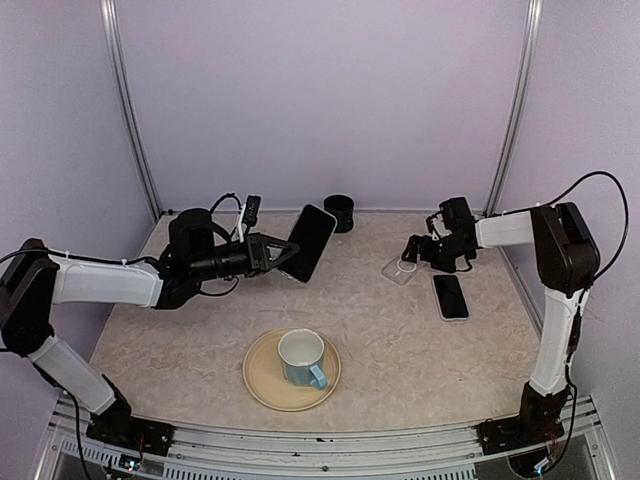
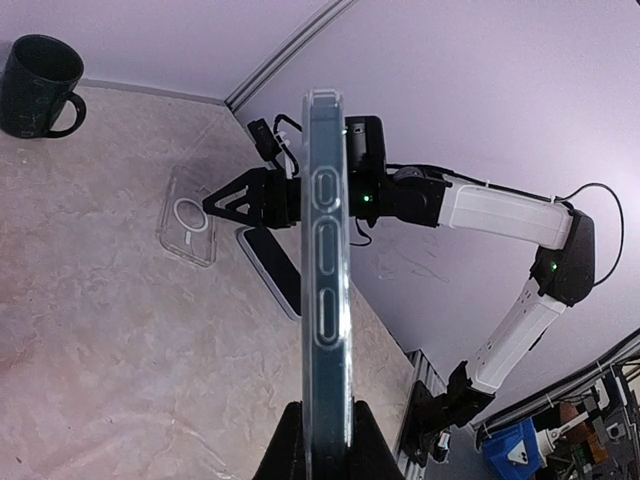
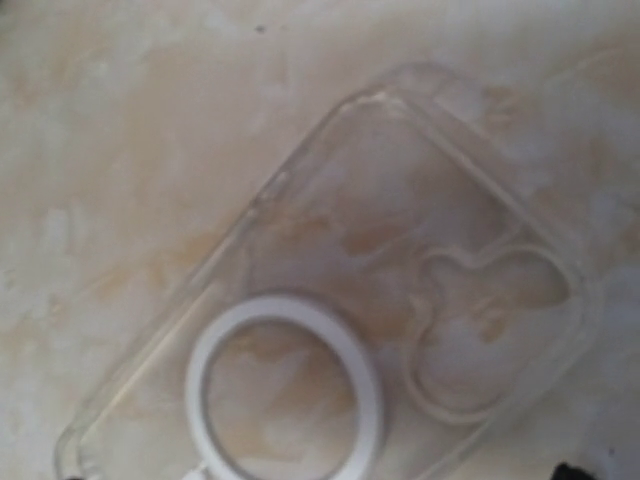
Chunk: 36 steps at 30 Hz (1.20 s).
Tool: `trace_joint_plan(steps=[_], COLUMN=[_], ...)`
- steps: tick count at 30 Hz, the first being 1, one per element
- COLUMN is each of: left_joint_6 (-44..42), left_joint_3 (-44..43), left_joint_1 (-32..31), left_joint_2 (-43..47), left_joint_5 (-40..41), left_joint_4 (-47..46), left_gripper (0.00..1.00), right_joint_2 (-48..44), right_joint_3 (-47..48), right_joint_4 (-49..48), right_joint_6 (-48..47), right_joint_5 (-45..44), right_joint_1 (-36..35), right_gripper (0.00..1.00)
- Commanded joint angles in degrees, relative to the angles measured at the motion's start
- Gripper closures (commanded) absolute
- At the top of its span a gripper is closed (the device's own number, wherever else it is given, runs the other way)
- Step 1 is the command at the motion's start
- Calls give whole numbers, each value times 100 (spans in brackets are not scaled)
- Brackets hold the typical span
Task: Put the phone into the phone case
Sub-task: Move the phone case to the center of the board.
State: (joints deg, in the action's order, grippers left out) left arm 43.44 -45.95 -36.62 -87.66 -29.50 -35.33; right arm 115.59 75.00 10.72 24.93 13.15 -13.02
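From above, your left gripper (image 1: 288,254) carries a phone (image 1: 312,240) tilted up off the table (image 1: 180,320), well away from the clear phone case (image 1: 400,270). The case lies flat by the right gripper (image 1: 414,252), with a second phone (image 1: 450,296) just beside it. You seem to keep one handset clear of the surface while the right arm tends to the case.

In the left wrist view, the held phone stands edge-on, its lower end pinched between both fingers (image 2: 285,450), so the jaws are clamped on it. Its edge looks translucent, but I cannot tell whether it already wears a shell.

In the right wrist view, the case fills the frame, with its white ring (image 3: 285,385) and camera cutout (image 3: 490,330) showing. Only a dark tip shows at the lower right corner and nothing sits between the jaws. I read them as spread wide and gripping nothing; you cannot tell whether they touch the case.
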Motion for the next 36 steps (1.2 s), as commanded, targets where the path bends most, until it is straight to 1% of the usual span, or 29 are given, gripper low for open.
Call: trace_joint_plan(steps=[1, 7, 14, 27, 32, 36], left_joint_6=[-18, -13, 0, 31, 56, 170], left_joint_3=[25, 27, 26, 169, 267, 346], left_joint_1=[91, 146, 188, 241, 269, 270], left_joint_2=[326, 363, 349, 398, 465, 479], left_joint_5=[14, 8, 10, 41, 63, 66], left_joint_4=[-422, -413, -424, -538, -591, -715], left_gripper=[100, 100, 100, 100, 100, 100], right_joint_2=[298, 585, 859, 781, 810, 883], right_joint_3=[331, 494, 643, 630, 686, 847], right_joint_4=[134, 58, -33, -219, -463, -457], right_joint_6=[-35, -13, -35, 183, 229, 214], right_joint_5=[-127, 158, 343, 581, 779, 954], right_joint_1=[54, -38, -468, -1366, -1582, -1634], right_gripper=[0, 0, 0, 0, 1, 0])
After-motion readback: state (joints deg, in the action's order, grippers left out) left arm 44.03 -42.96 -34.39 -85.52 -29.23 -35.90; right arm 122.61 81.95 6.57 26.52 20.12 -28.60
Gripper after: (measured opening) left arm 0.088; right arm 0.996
